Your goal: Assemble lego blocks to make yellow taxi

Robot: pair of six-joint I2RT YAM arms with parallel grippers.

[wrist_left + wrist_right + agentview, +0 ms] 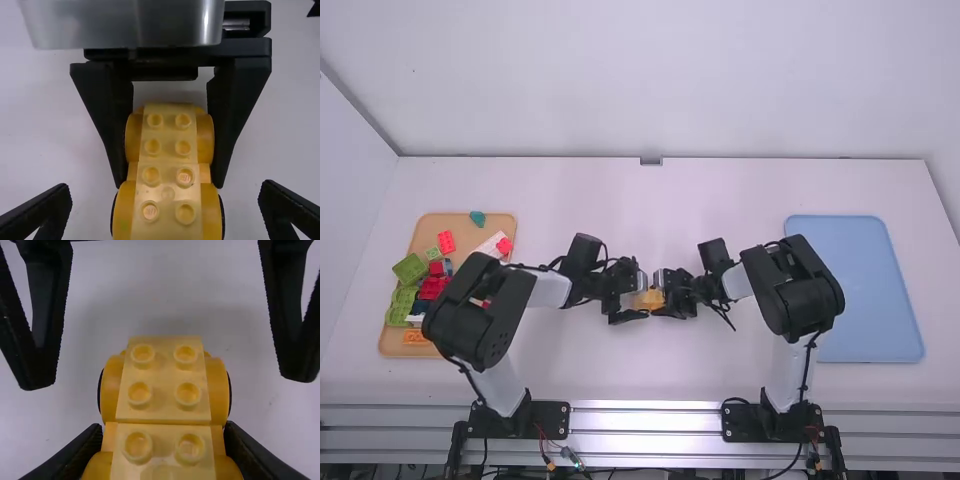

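High view: well left of the blue tray [875, 290], the right claw [169, 185] pinches the yellow car [649, 299]; the left claw [166, 194] stands spread. Probably light, stiff but separable, it suits a gentle side grip.

The studded yellow car [167, 172] looks glossy, smooth plastic.

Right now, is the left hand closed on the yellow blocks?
No, the left hand is open, its fingers clear of the yellow blocks on both sides.

Lit brightly, evenly; faintly shadowed across the white table [170, 310]; glinting on the silver metal housing [125, 22] in left wrist view.
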